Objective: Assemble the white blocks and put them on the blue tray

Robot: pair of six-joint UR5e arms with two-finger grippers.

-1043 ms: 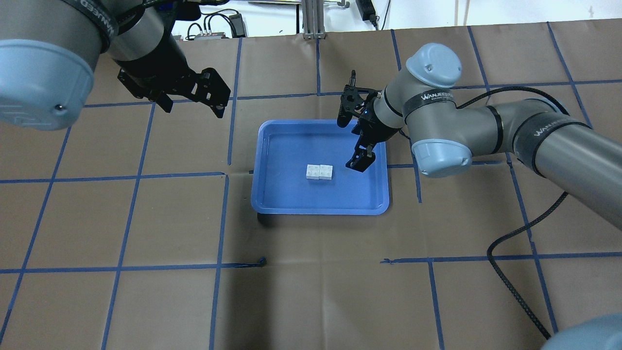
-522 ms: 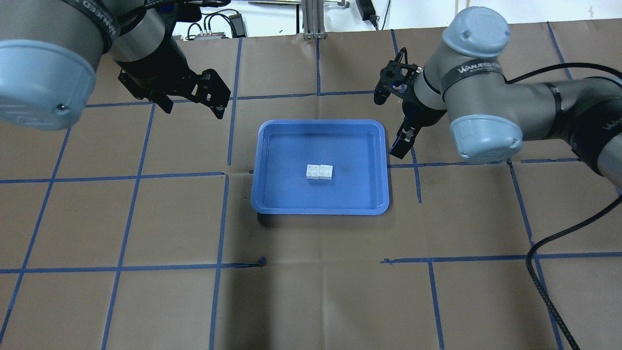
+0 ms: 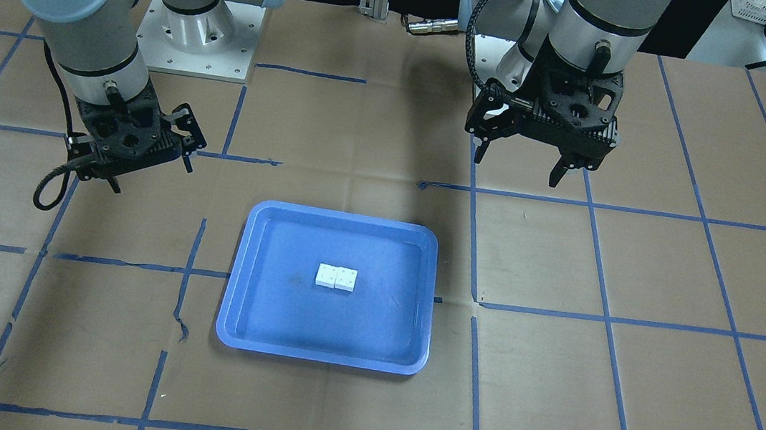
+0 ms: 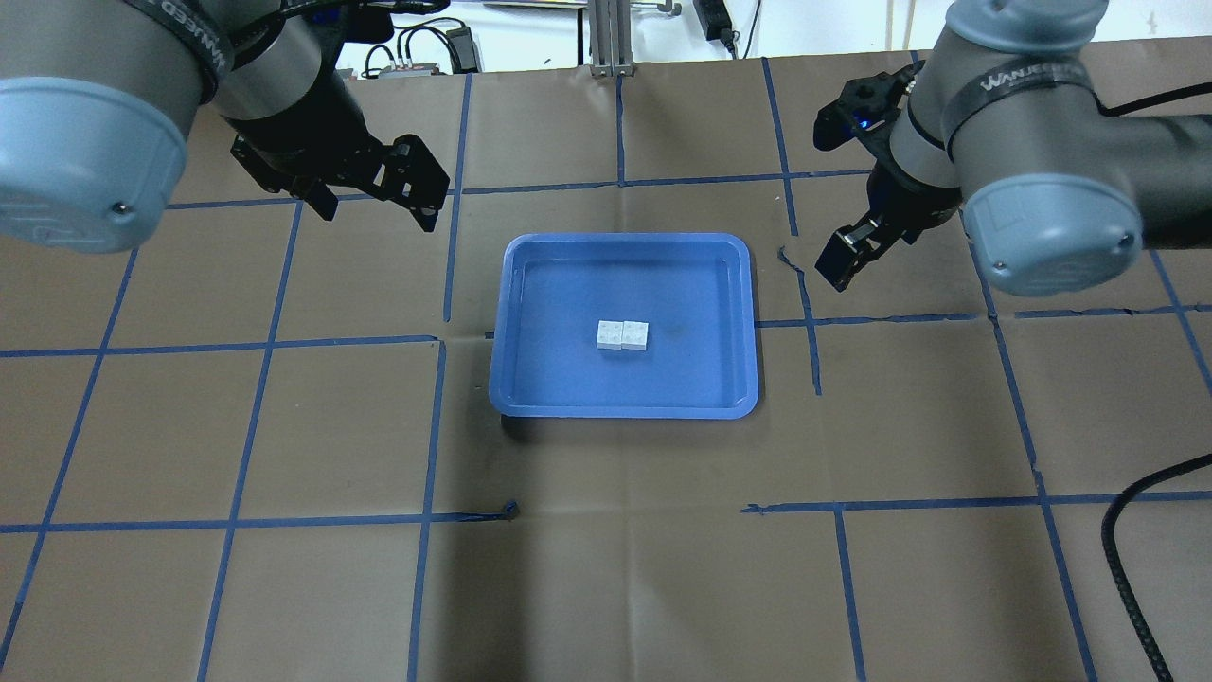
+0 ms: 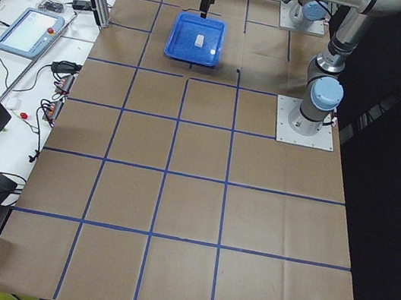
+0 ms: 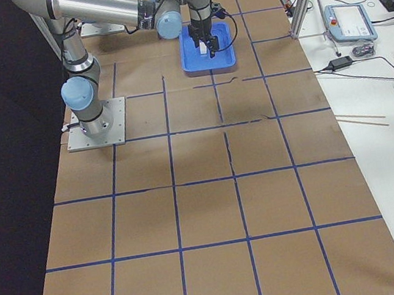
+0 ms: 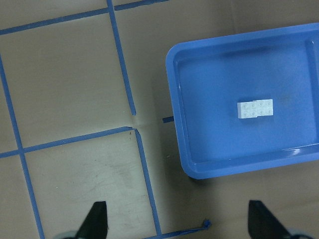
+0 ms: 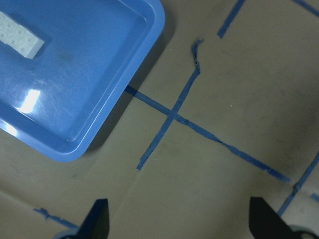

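- White blocks [image 4: 622, 336]: two, joined side by side, lying near the middle of the blue tray [image 4: 625, 409].
- Left tool [image 4: 379, 210]: fingers apart, empty, above the counter [image 4: 284, 587] off the tray's far left corner.
- Right tool [image 4: 846, 256]: fingers apart, empty, just beyond the tray's right rim.
- Step: placement looks done. The next move probably calls only for parking both arms.
- Surroundings: blue tape lines [image 4: 331, 520] on the counter, obstructing neither arm.

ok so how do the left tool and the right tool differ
The left arm's black two-finger tool hangs past the large blue plastic tray at its far-left corner; the right arm's black tool hangs past its right side. In the front view the left tool's jaws line up nearly level, while the right tool's slant. Both are open and empty.
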